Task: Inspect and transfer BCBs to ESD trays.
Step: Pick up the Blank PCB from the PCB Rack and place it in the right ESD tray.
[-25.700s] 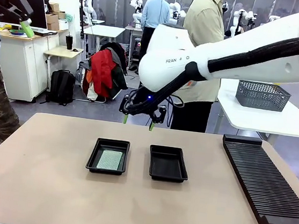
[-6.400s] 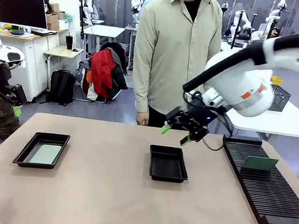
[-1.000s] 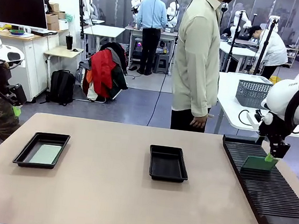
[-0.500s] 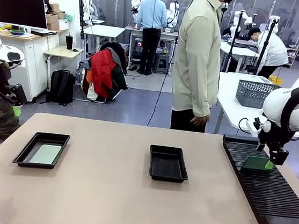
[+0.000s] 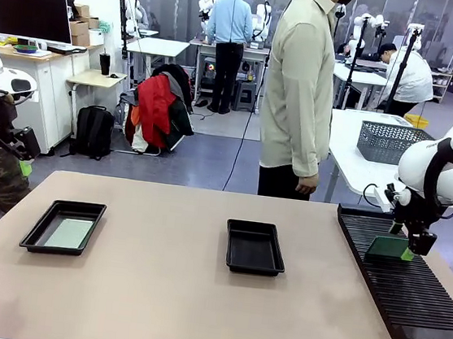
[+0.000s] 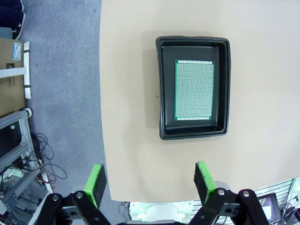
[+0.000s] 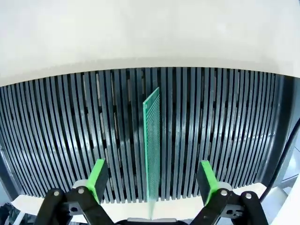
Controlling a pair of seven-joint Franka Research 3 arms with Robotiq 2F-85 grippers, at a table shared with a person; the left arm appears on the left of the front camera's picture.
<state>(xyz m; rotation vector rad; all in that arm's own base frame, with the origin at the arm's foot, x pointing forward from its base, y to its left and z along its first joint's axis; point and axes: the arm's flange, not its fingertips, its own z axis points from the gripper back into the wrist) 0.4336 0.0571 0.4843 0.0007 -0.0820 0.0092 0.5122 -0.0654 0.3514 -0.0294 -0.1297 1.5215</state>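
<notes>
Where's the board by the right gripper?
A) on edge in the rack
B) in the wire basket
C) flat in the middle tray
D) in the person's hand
A: the board stands on edge in the rack, between the fingers of the open right gripper.

tan table (image 5: 161, 309): black tray (image 5: 37, 230) at left, second tray (image 5: 255, 250) in the middle, slotted rack (image 5: 417, 310) at right.

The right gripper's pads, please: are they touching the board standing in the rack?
Apart: the right wrist view shows the board midway between the pads, rack visible either side.
</notes>
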